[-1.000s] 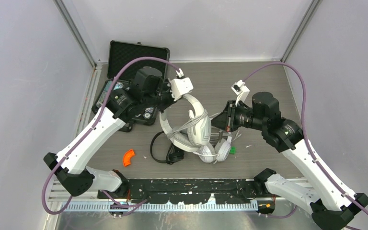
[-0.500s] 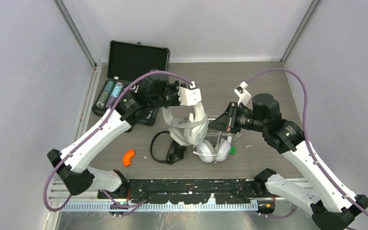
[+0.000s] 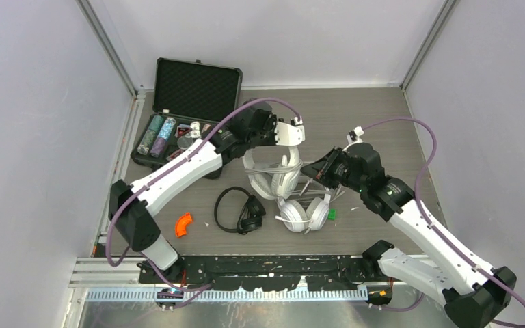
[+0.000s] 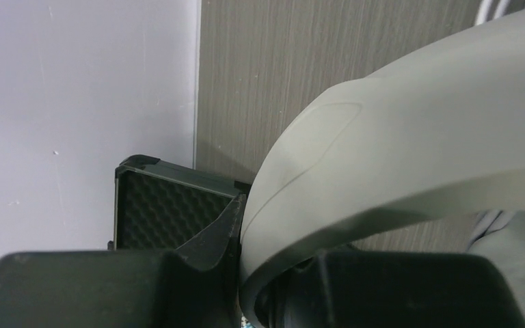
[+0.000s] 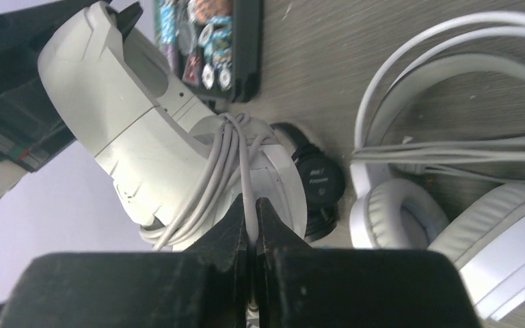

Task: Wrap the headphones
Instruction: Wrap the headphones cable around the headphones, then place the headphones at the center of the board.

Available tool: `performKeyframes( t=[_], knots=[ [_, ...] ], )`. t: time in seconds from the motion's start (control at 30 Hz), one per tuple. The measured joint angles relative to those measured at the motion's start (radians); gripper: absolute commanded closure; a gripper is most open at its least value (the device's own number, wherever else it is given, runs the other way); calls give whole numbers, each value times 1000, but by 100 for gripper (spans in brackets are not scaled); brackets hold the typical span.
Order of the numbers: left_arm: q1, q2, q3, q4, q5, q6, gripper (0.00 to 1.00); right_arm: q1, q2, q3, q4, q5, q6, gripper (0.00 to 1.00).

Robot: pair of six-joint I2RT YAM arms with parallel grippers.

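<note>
1. The left gripper (image 4: 266, 287) is clamped on the headband of a white over-ear headset (image 3: 273, 179), whose ear cups sit just on the near side of its fingers
2. The right gripper (image 5: 251, 225) is pinched together on that headset's pale cord (image 5: 236, 154), which loops around the headset straight ahead of its fingertips
3. A second white headset (image 3: 305, 213) lies on the table (image 3: 383, 123) close beneath the right gripper, with the black on-ear headset (image 3: 238, 212) beside it, toward the left gripper's side
4. An open black case (image 3: 195, 89) sits behind the left gripper

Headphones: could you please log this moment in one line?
left fingers: shut on white headset headband | right fingers: shut on pale cord | step: cord wrapping
</note>
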Motion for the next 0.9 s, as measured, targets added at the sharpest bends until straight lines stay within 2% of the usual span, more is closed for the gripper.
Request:
performKeyframes(
  t=[0.23, 0.4, 0.57, 0.73, 0.9],
  knots=[
    [40, 178, 67, 46, -32, 25, 100, -41, 185, -18, 98, 116, 8, 100],
    [80, 357, 193, 22, -47, 26, 100, -123, 402, -2, 228, 117, 16, 100],
    [119, 487, 276, 19, -81, 24, 99, -193, 657, 88, 311, 39, 34, 98],
    [159, 595, 349, 21, -91, 15, 84, -231, 846, 162, 402, -55, 64, 95],
    [176, 656, 399, 21, -100, 31, 53, -249, 941, 206, 470, -113, 99, 91]
  ],
)
